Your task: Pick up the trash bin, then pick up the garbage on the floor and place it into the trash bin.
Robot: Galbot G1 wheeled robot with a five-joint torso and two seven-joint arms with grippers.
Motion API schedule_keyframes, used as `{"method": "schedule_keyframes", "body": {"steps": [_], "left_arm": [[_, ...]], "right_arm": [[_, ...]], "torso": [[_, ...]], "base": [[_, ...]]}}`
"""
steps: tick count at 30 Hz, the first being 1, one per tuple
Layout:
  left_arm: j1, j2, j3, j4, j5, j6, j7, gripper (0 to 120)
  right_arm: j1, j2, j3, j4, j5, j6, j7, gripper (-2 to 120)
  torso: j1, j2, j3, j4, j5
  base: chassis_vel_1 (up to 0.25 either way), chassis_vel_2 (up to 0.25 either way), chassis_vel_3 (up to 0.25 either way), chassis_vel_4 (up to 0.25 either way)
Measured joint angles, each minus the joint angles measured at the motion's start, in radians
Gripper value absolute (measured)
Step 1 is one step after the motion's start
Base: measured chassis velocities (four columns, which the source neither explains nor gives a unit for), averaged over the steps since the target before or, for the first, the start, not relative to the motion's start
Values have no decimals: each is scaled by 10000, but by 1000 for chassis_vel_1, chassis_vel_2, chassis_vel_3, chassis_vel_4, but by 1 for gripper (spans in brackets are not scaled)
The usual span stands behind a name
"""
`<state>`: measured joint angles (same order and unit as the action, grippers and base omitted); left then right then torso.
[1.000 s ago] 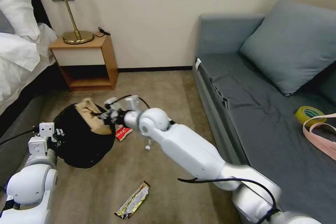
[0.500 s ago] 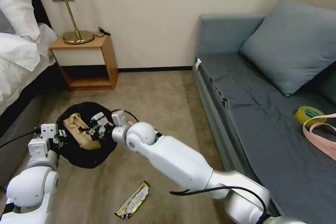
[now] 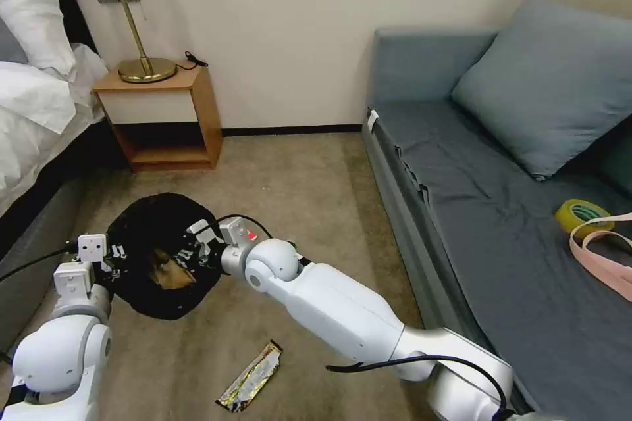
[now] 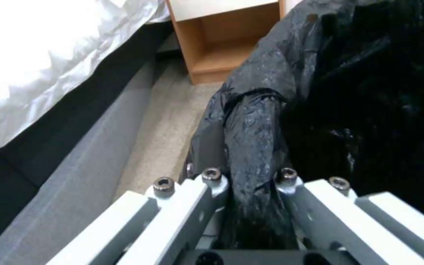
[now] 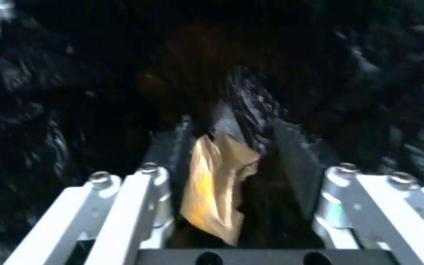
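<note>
Tan paper goes down into the held bin

The trash bin [image 3: 158, 256], lined in crinkly black plastic, sits low over the floor near the bed side, well clear of the sofa [image 3: 500, 210]; the left gripper [image 4: 248, 180] has its fingers closed on a fold of the bin's rim. The right gripper [image 5: 226, 147] has dropped from above the rim into the bin's mouth over the last second, and the crumpled tan paper [image 5: 217, 184], which stood proud of the opening before, now lies deep inside. The right fingers look parted, with the paper loose between them, though the dark interior makes that uncertain. So one piece of garbage seems delivered; the shiny snack wrapper [image 3: 250, 376] remains on the floor near the robot.
</note>
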<state>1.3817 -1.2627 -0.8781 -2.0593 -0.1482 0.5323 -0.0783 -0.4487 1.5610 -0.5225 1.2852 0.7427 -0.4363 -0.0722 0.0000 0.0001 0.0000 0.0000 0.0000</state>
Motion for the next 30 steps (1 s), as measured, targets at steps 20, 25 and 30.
{"method": "schedule_keyframes", "body": {"steps": [20, 25, 30], "left_arm": [[115, -66, -450, 54, -523, 413, -783, 4], [109, -214, -534, -101, -683, 466, -928, 4], [80, -284, -564, -255, -766, 540, -1045, 4]], "right_arm": [[-708, -2407, -857, 229, -3520, 361, -1331, 100], [-1092, -2469, -1330, -46, -3898, 399, -1381, 100], [-1202, -2539, -1709, -229, -4772, 711, -1493, 100]], "torso": [[0, 0, 0, 0, 1], [0, 0, 0, 0, 1], [0, 0, -1, 1, 2]], "base": [[0, 0, 0, 0], [0, 0, 0, 0], [0, 0, 0, 0]]}}
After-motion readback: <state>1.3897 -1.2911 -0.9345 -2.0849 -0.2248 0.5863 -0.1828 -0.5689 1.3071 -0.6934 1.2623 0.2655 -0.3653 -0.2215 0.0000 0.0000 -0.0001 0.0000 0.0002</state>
